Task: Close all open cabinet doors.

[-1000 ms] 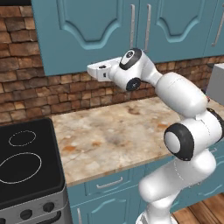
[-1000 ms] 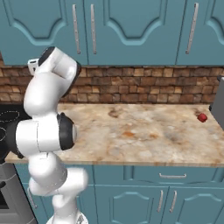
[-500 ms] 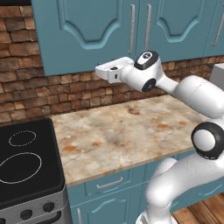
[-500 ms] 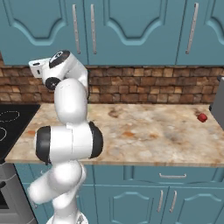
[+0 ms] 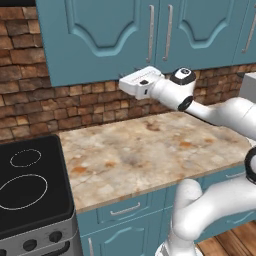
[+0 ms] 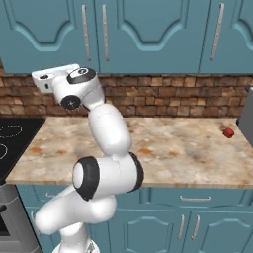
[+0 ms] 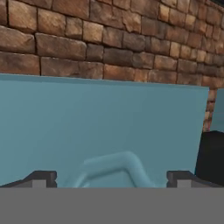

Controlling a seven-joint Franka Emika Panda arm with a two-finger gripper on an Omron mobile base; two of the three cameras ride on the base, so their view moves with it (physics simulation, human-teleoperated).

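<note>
Dark fingertips [image 7: 43,178] rise at the bottom corners of the hand view, set far apart with nothing between them, so the gripper [image 5: 131,81] is spread wide and empty. It sits just under the lower edge of a tall teal cabinet door [image 5: 95,37], and the hand view looks up along that door's face [image 7: 100,127] at its arched panel, with the brick backsplash [image 7: 109,39] beyond (the hand is rolled, so that picture reads upside down).

By my judgement the door is a stiff, flat slab on hinges: light to swing, smooth and a little slippery on its painted face, not fragile. It needs no grasp; a flat push on the outer face near the free edge, by the vertical silver bar handle [image 5: 151,26], should turn it easiest. I cannot tell from the base views whether this door stands ajar or flush; its neighbours [image 6: 148,32] look shut.

Below lies a mottled beige stone countertop [image 5: 145,150], hard and level, with a black stovetop [image 5: 27,185] at its left end and a small red object [image 6: 228,132] near the right. Teal drawers [image 6: 197,197] and base cabinets run underneath, over a wooden floor [image 5: 230,245].
</note>
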